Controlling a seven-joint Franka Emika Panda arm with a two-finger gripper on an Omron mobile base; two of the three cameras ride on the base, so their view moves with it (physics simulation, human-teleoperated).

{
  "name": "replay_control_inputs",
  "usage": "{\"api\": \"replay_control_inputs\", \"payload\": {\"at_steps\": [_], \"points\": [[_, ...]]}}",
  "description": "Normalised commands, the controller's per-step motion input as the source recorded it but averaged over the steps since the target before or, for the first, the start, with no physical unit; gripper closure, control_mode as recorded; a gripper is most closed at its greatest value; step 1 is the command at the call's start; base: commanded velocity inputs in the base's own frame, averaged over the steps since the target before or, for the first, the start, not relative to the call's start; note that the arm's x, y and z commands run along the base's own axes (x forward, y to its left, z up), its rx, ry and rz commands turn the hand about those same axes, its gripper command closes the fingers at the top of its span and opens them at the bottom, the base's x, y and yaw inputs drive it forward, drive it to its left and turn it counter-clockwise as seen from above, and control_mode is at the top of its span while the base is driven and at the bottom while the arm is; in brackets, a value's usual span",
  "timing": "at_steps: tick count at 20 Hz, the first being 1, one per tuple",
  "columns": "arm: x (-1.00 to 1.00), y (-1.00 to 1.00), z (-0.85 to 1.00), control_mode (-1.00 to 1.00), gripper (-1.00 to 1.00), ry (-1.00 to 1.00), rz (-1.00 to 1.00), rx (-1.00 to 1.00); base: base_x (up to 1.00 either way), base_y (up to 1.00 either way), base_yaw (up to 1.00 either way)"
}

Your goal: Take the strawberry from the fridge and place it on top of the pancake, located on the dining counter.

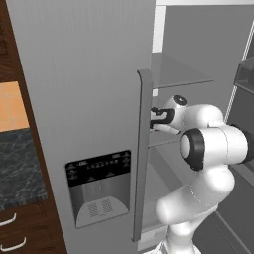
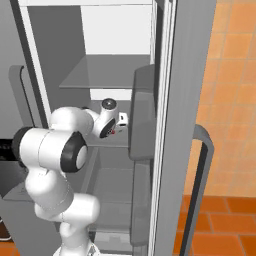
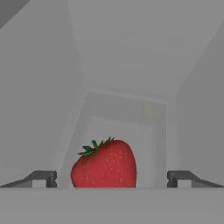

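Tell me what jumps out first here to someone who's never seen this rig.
The bright red strawberry with its green leafy cap, low in the hand view between the two spread dark fingertips of the gripper, the only colour in the grey interior. Next, the white arm reaching past the long door handle into the open fridge, level with a middle shelf. Orange tiled wall flanks the fridge on the right.

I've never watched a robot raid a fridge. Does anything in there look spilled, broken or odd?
Nothing stands out. The tall grey fridge stands open with bare shelves, and the small red strawberry sits whole between the open dark gripper fingers, not yet clamped.
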Motion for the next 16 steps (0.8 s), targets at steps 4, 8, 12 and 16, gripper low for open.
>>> {"api": "replay_control_inputs", "payload": {"at_steps": [4,8,12,16], "points": [[0.41,0.0,-0.13,-1.0,-1.0,0.0,0.0,0.0,0.0,0.0,0.0],[-0.02,0.14,-0.4,-1.0,-1.0,0.0,0.0,0.0,0.0,0.0,0.0],[0.0,0.44,-0.57,-1.0,1.0,0.0,0.0,-0.01,0.0,0.0,0.0],[-0.53,0.35,-0.19,-1.0,1.0,-0.04,0.02,0.0,0.0,0.0,0.0]]}}
